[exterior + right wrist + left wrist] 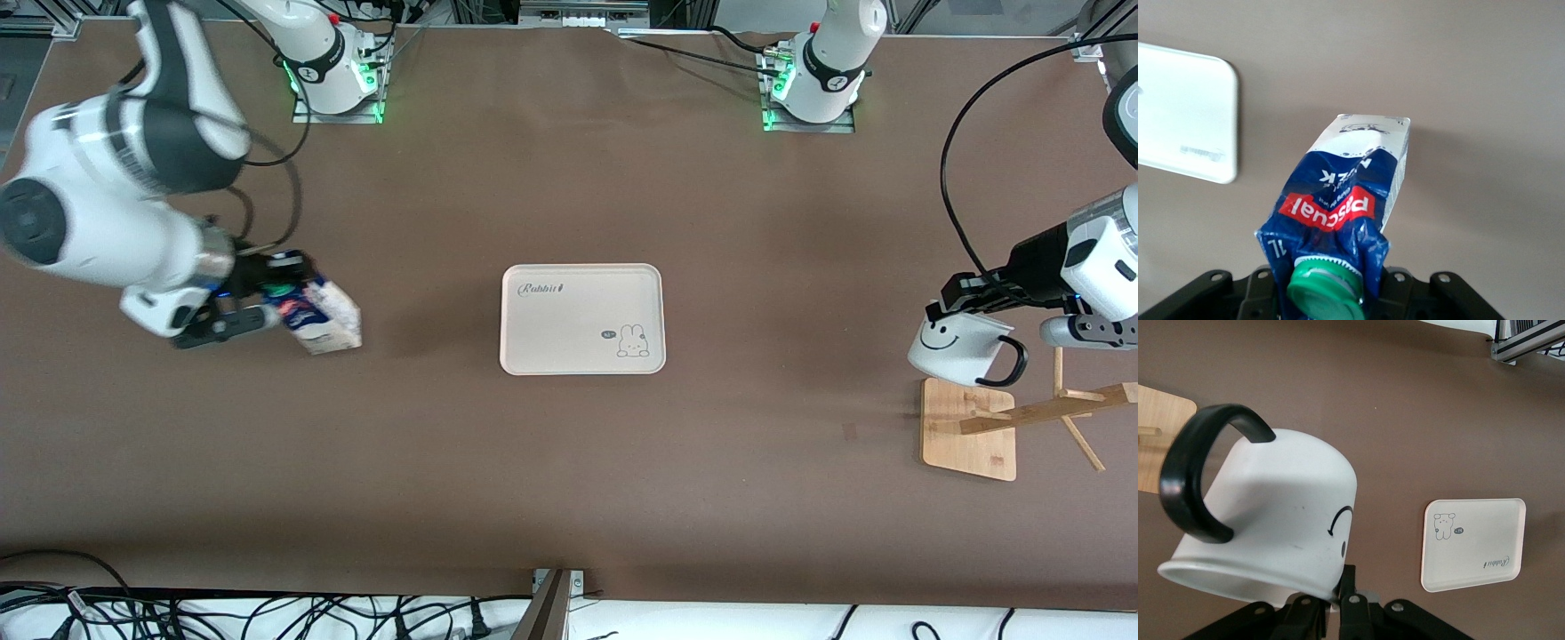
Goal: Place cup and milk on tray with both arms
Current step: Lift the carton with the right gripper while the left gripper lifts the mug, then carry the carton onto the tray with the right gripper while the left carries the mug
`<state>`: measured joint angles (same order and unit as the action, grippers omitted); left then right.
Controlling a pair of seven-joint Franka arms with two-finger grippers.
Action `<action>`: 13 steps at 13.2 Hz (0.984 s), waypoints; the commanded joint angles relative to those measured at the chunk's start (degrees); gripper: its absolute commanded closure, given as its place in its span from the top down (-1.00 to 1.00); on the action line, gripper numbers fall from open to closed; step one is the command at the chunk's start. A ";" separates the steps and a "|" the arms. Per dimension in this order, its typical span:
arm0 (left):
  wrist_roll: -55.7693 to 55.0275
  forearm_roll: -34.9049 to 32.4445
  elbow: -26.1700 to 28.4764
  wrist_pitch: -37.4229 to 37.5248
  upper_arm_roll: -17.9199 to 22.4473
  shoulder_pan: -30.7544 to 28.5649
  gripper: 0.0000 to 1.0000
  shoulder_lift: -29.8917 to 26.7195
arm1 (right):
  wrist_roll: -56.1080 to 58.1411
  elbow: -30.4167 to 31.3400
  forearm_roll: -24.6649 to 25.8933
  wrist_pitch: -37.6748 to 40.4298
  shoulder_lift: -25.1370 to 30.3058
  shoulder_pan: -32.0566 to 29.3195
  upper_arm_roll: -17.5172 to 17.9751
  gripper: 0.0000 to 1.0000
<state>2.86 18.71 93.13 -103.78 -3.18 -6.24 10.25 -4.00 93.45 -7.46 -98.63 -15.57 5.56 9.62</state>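
The cream tray (582, 318) lies flat at the table's middle with nothing on it. My right gripper (267, 304) is shut on the top of the milk (322, 316), a blue and white carton with a green cap. It holds the carton tilted, its base toward the middle of the table. In the right wrist view the milk (1345, 200) fills the jaws of the gripper (1331, 293), with the tray (1185, 127) off to one side. My left gripper (965, 304) is shut on the rim of the white smiley cup (956, 347), held over the wooden stand. The left wrist view shows the cup (1271, 513), the gripper (1338, 603) and the tray (1475, 543).
A bamboo-based wooden mug stand (969, 428) with slanted pegs stands toward the left arm's end of the table, just below the cup. Its base corner shows in the left wrist view (1158, 443). Brown tabletop surrounds the tray on all sides.
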 commanded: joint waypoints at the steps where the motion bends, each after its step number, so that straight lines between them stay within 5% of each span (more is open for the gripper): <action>1: 0.92 -1.22 -2.16 2.61 0.10 0.26 -1.00 1.00 | -10.74 -1.08 -0.71 -2.34 -0.78 4.26 1.72 -0.33; 9: 0.48 -12.37 -7.26 10.33 0.19 4.56 -1.00 1.18 | -20.25 -1.08 -2.21 -6.83 -3.41 15.52 1.72 -0.33; 13: -0.74 -12.73 -7.26 18.07 0.10 4.74 -1.00 1.18 | -31.67 -1.08 -2.12 -15.08 -7.01 20.97 1.72 -0.33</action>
<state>2.77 7.35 87.97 -89.58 -3.18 -1.88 10.41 -31.87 93.25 -8.84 -110.50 -20.66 24.73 11.82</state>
